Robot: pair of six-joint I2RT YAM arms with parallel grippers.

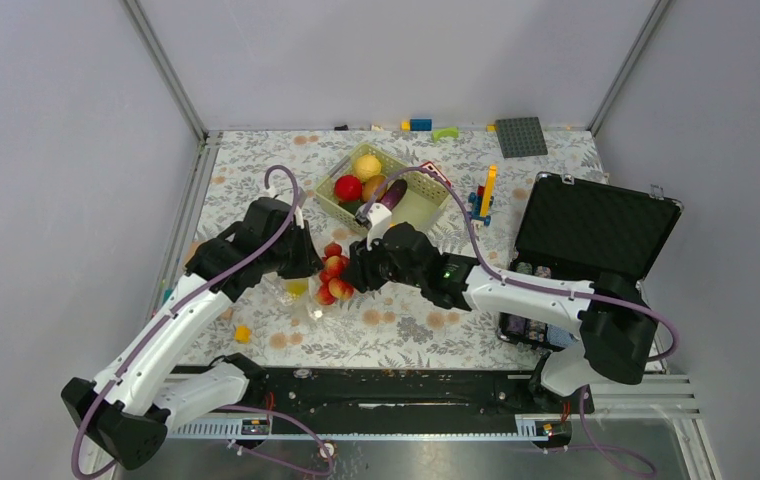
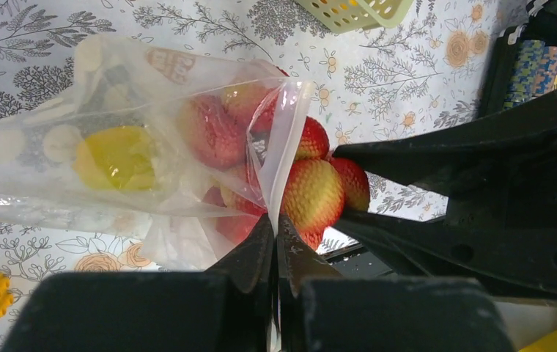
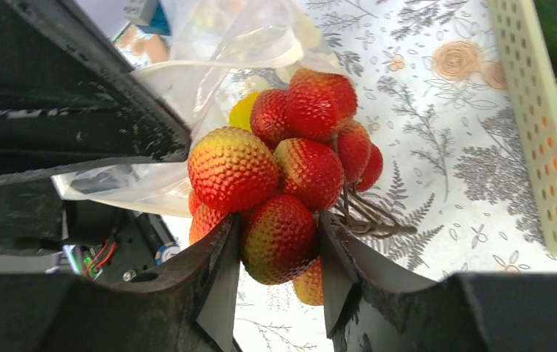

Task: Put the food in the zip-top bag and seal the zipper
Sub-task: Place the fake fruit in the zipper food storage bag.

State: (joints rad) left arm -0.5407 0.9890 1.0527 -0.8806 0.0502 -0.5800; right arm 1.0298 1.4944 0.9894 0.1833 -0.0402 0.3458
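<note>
Top view: high behind the arm bases, looking down over the whole worktop [image 1: 396, 330]. Wrist views: close behind the left tool [image 2: 275, 229] and right tool [image 3: 278, 227], facing past their tips. All three share the red fruit cluster [image 3: 290, 147] and zip-top bag [image 2: 151, 95] between the tools.

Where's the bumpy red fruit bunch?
Mid-table in the top view, nearer than the green basket: the right gripper holds the bunch at the mouth of the zip-top bag.

bright, even light; sharp pictures
</note>
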